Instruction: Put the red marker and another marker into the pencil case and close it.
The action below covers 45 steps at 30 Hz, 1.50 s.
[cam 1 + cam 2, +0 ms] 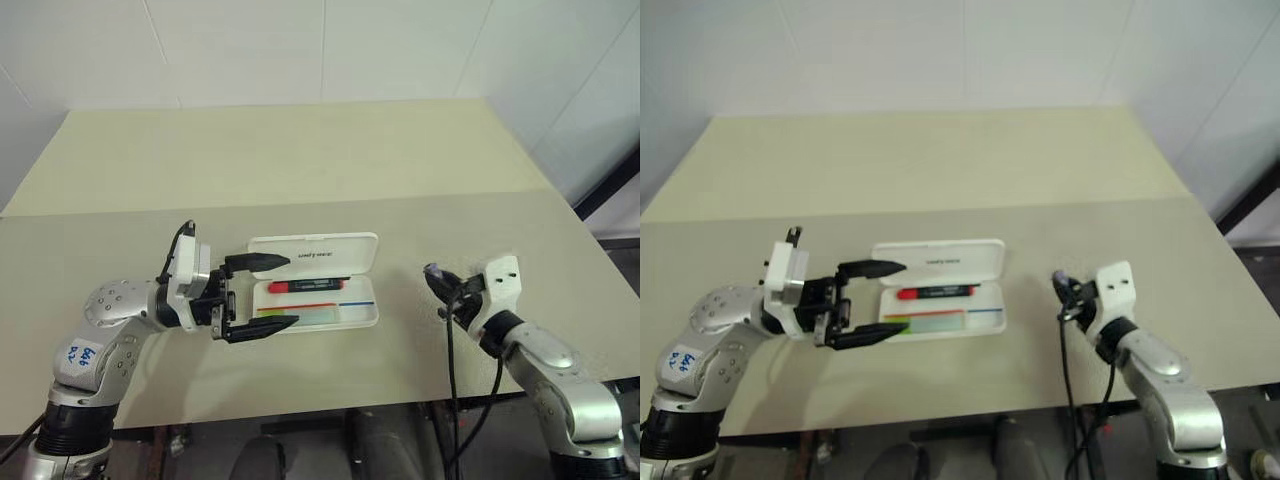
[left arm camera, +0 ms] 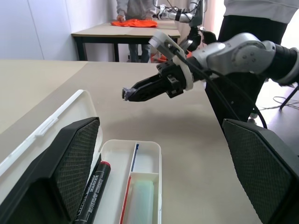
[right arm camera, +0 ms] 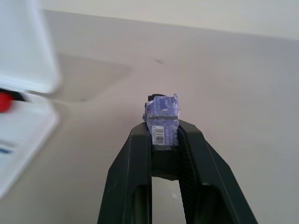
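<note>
Head view: flat white hard plastic pencil case point(image 1: 318, 288) lies open on the beige bench point(image 1: 300, 160), black red-capped marker point(image 1: 305, 285) and pale green highlighter point(image 1: 300, 316) inside. My left end effector point(image 1: 270, 293) gapes beside it.

Right wrist view: my right end effector point(image 3: 163, 133) grips a small purple-wrapped block point(image 3: 162, 119).

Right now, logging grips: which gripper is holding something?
The right gripper, shut on a small purple-wrapped block; the left gripper stands open beside the pencil case.
</note>
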Each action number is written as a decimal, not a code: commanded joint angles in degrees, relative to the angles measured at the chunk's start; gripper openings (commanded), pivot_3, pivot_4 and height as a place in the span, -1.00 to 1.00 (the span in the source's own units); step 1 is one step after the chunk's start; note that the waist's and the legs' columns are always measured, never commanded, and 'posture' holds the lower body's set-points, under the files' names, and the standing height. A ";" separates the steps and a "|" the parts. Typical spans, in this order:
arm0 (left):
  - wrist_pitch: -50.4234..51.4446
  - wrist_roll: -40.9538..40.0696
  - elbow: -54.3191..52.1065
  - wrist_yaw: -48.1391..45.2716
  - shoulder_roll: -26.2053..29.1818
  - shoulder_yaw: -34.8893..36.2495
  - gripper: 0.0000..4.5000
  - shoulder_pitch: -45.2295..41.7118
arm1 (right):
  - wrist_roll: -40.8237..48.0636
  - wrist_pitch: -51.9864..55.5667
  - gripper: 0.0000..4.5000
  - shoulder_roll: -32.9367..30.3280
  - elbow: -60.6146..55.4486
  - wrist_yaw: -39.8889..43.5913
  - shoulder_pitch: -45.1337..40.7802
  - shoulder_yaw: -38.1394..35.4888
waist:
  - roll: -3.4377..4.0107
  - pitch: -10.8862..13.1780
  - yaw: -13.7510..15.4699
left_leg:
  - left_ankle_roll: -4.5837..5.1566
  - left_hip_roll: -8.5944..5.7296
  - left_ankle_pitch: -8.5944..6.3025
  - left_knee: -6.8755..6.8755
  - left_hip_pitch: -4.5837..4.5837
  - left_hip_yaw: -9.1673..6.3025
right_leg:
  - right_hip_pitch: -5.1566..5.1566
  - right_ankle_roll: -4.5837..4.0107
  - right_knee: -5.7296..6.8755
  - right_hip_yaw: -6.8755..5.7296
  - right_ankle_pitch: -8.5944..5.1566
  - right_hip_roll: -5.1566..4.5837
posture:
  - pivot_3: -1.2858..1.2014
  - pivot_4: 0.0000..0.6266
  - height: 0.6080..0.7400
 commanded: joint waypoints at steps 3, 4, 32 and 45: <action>-1.21 -0.37 0.51 -0.04 -0.87 -0.58 1.00 -1.74 | 3.82 -1.03 -0.83 -6.06 -4.10 11.96 -3.56 4.50 | 0.01 0.01 0.03 | 0.01 -0.01 -0.01 0.01 0.00 0.00 | 0.00 0.01 -0.01 0.00 0.00 -0.01 | 0.03 -0.52 1.00; -1.25 -0.36 0.53 -0.01 -0.98 -0.71 1.00 -1.75 | 4.10 -1.24 -0.83 -6.85 -4.11 13.46 -4.22 5.25 | 0.01 0.01 -0.02 | 0.01 -0.01 -0.01 0.01 0.01 0.01 | 0.00 0.01 -0.01 0.01 0.00 -0.01 | 0.03 -0.52 1.00; -2.47 -0.48 -1.92 2.10 -1.60 -0.35 1.00 1.24 | -9.23 -21.67 -0.83 -11.99 22.13 46.36 -28.15 25.74 | -0.01 0.02 1.29 | -0.02 0.00 -0.06 0.04 -0.08 0.04 | -0.46 0.41 0.27 -0.03 0.24 -0.04 | 0.03 -0.52 1.00; -2.56 -1.06 -3.12 -0.17 3.89 6.41 1.00 8.30 | -9.90 -22.81 -0.83 -10.83 23.35 48.40 -29.48 25.67 | 0.00 0.03 1.10 | -0.09 0.04 -0.13 0.03 -0.04 0.04 | -0.60 0.66 0.59 -0.12 0.38 -0.02 | 0.03 -0.52 1.00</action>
